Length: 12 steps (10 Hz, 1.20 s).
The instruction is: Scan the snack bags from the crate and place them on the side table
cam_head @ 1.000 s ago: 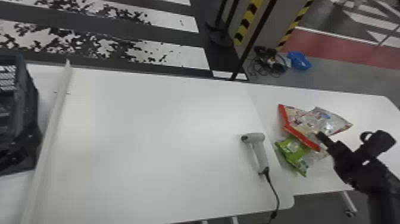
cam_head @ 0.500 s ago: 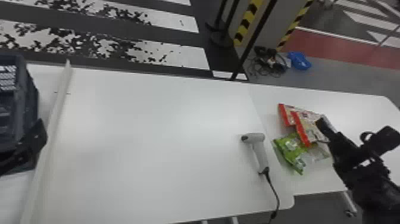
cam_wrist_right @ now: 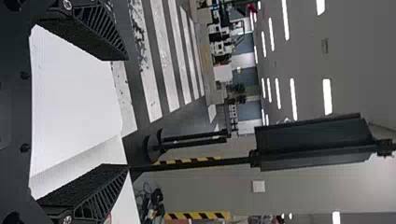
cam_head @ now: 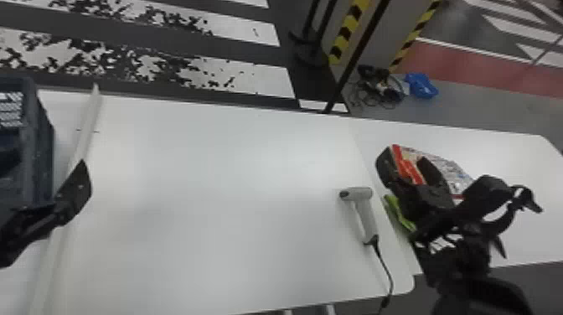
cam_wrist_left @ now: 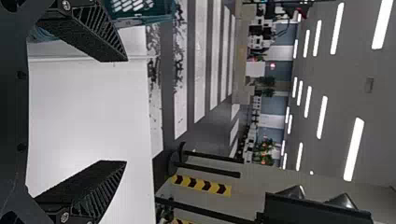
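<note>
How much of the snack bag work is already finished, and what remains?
A red bag and a green bag already lie on the side table; scanning cannot be confirmed. The left gripper and right gripper are open and empty. Any bags left in the crate cannot be counted.

White stripes [cam_head: 251,77] cross the dark floor [cam_head: 268,58] beyond white tables [cam_head: 209,167].
</note>
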Available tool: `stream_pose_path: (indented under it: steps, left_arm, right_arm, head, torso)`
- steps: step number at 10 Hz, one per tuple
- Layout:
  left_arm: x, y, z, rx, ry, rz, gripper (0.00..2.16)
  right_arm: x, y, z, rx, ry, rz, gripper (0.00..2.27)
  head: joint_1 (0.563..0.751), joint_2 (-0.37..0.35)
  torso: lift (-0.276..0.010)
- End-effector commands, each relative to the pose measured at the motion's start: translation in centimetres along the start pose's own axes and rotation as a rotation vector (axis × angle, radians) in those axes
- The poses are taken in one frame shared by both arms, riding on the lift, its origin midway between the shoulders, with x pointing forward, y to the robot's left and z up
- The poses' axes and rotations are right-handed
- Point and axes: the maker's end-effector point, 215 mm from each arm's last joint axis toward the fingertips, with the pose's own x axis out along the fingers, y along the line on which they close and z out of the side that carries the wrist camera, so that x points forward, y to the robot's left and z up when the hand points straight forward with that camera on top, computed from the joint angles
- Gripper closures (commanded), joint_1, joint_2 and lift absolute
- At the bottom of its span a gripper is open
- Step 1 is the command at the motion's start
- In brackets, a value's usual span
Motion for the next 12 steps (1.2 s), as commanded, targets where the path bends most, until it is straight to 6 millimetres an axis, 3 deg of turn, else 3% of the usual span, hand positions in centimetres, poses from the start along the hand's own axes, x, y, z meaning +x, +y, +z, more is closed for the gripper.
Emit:
stream_pose_path:
  steps: [1,3,7,12]
  left_arm:
    - [0.4,-1.1,1.4,0.05,-0.1,-0.013,0.09]
    - [0.4,-2.4,0.4,0.04,-0.108,-0.027,0.09]
    - [0.2,-3.0,-1.1,0.013,-0.125,-0.005,0.09]
    - [0.0,-3.0,-1.5,-0.004,-0.121,0.009,0.09]
  right_arm:
    - [-1.4,7.1,-1.0,-0.033,-0.032,0.103,0.05]
    - [-3.0,12.9,-3.8,-0.046,-0.018,0.165,0.04]
    - [-6.9,18.4,-4.9,-0.044,-0.064,0.21,0.04]
    - [-7.5,19.0,-5.3,-0.058,-0.068,0.208,0.04]
  head:
    - [0.695,-0.31]
    - [0.695,-0.233]
    - [0.695,-0.13]
    - [0.695,-0.088]
  torso:
    - [-0.095]
    - [-0.095]
    - [-0.095]
    - [-0.095]
